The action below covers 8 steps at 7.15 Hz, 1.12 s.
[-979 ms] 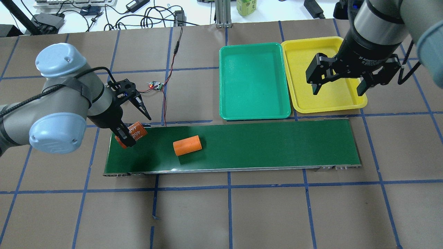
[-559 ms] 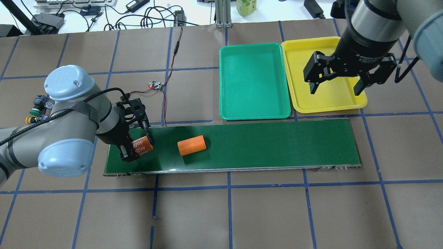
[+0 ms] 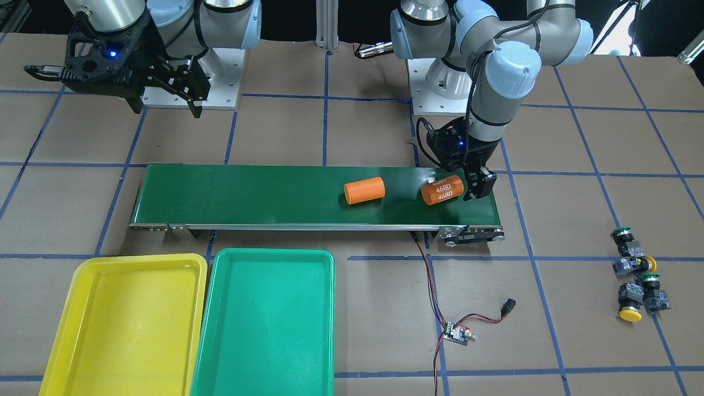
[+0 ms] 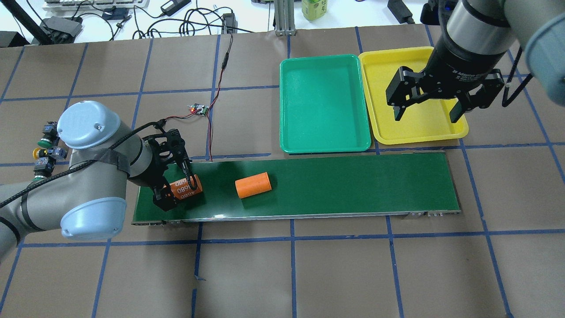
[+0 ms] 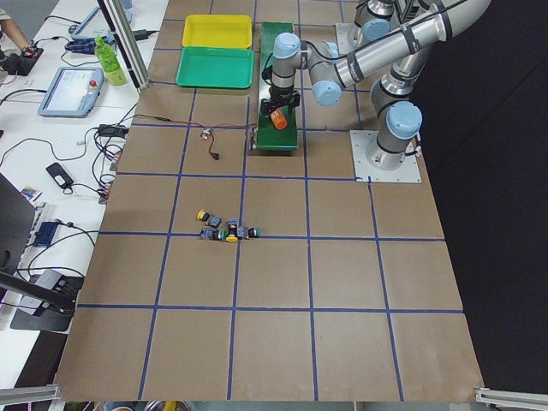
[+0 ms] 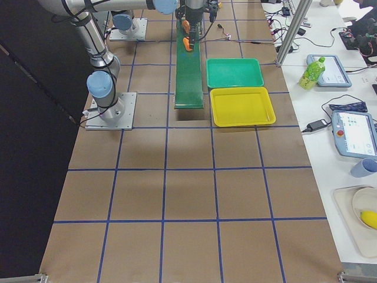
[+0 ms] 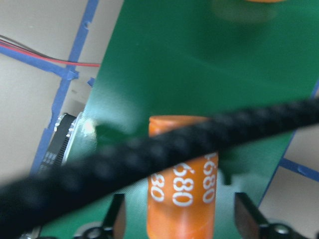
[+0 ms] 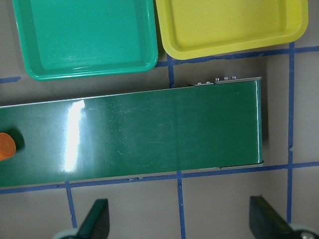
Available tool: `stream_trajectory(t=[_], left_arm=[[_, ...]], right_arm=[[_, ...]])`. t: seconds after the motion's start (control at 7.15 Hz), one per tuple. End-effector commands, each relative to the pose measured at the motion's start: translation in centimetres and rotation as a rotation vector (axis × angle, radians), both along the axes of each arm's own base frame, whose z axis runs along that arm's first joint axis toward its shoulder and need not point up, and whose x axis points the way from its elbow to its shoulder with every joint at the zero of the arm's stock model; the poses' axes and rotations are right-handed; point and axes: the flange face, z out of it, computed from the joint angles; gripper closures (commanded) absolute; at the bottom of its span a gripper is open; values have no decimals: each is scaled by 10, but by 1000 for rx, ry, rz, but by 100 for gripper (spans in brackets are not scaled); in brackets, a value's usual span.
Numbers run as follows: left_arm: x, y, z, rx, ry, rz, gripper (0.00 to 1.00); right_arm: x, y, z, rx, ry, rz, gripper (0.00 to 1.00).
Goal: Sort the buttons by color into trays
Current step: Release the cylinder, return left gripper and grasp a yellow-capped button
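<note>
Your left gripper (image 4: 177,191) is down at the end of the conveyor belt (image 3: 247,192), its jaws apart and straddling the orange cylinder marked 4680 (image 3: 443,190), with a gap showing on each side in the wrist view. A second orange cylinder (image 3: 364,190) lies further along the belt. Your right gripper (image 4: 426,115) hangs high near the belt's other end, jaws wide apart and holding nothing. The green tray (image 3: 264,324) sits just beside the yellow one. The four buttons (image 3: 627,265) are clustered on the worktop (image 3: 550,341) on the robot's left, well apart from both trays.
</note>
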Motion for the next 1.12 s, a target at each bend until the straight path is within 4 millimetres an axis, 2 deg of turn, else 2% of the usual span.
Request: stream_trajectory(t=[0.0,0.28,0.42,0.56,0.84,0.98], left_arm=[[27,-17,34,-40,-12,69,0],[132,-40,45,83,38,405,0],[179,-68,50,60,79,481,0],[215,-100,37,75,78,520,0],[281,-178,7,79,43,724,0],[316,-205,-21,95,49,766,0]], right_arm=[[0,0,0,-3,-1,0,0],[0,0,0,-4,-1,0,0],[0,0,0,-4,-1,-2,0],[-1,-1,0,-4,2,-3,0],[-1,-1,0,-6,2,-3,0],[-1,-1,0,-6,0,-3,0]])
